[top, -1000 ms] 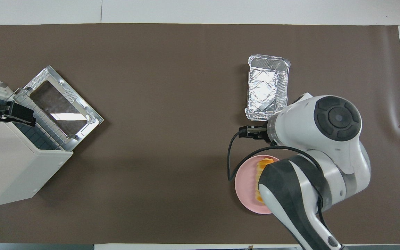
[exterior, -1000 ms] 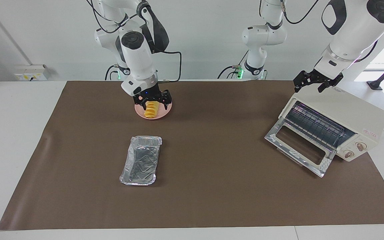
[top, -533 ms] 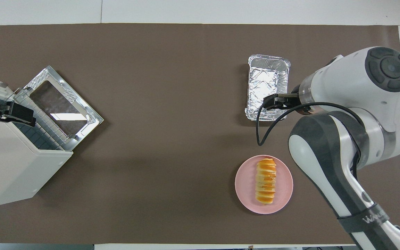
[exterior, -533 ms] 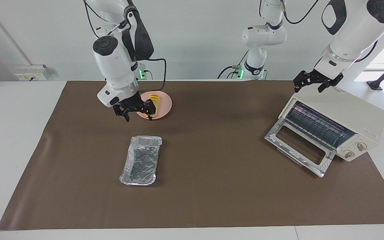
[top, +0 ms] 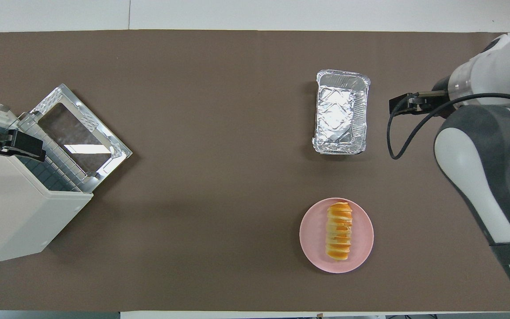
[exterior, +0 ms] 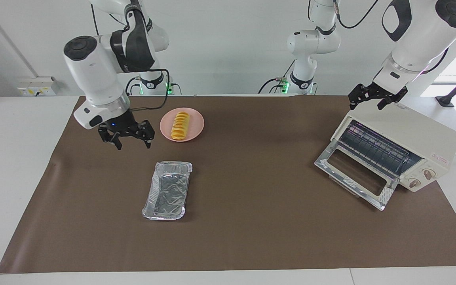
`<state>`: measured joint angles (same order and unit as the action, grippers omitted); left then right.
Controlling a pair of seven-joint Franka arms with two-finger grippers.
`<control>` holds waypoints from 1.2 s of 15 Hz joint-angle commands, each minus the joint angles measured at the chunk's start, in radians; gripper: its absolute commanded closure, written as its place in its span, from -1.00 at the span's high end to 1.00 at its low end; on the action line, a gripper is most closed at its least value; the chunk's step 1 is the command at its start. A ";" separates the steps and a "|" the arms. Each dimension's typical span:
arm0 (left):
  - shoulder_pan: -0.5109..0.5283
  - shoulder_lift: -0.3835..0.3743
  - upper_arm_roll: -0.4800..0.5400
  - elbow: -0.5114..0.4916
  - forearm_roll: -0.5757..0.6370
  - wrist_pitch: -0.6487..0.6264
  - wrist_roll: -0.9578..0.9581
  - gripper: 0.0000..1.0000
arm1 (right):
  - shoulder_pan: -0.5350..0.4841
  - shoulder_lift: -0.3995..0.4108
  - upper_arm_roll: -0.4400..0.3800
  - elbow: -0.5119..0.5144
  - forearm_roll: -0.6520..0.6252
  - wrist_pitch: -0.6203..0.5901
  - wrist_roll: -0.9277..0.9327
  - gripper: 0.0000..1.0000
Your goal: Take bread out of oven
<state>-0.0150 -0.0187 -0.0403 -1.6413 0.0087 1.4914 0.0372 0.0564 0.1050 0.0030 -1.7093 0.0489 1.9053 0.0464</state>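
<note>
My right gripper [exterior: 131, 141]: up in the air over bare brown mat [exterior: 251, 221], toward my right arm's end of the table; fingers spread apart, nothing between them.
Foil tray [exterior: 168, 190]: empty, on the mat, farther from me than the plate.
Pink plate [exterior: 195, 123]: on the mat, near my edge of the table.
Bread [exterior: 180, 126]: lying along the middle of the pink plate, out of the oven, well apart from it.
Oven [exterior: 410, 146]: at my left arm's end, door [exterior: 354, 174] folded down open, wire rack [exterior: 374, 149] bare.
My left gripper [exterior: 372, 102]: waiting just over the oven's top, fingers apart, holding nothing.
</note>
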 commanded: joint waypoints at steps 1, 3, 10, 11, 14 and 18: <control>0.003 -0.020 -0.001 -0.012 0.007 0.001 -0.002 1.00 | -0.073 -0.031 0.009 0.034 -0.007 -0.057 -0.075 1.00; 0.003 -0.020 0.000 -0.012 0.007 0.001 -0.002 1.00 | -0.107 -0.074 0.009 0.033 -0.006 -0.122 -0.080 1.00; 0.003 -0.020 0.000 -0.012 0.007 0.001 -0.002 1.00 | -0.132 -0.166 0.008 0.036 -0.030 -0.341 -0.083 1.00; 0.003 -0.020 0.000 -0.012 0.007 0.003 -0.002 1.00 | -0.132 -0.168 0.009 0.036 -0.043 -0.350 -0.083 1.00; 0.003 -0.020 0.000 -0.012 0.007 0.001 -0.002 1.00 | -0.136 -0.160 0.008 0.068 -0.050 -0.365 -0.105 1.00; 0.003 -0.020 0.000 -0.012 0.007 0.001 -0.002 1.00 | -0.141 -0.148 0.008 0.097 -0.053 -0.410 -0.105 1.00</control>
<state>-0.0150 -0.0187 -0.0403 -1.6413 0.0087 1.4914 0.0372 -0.0654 -0.0587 0.0004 -1.6345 0.0083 1.5171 -0.0289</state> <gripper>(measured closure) 0.000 0.000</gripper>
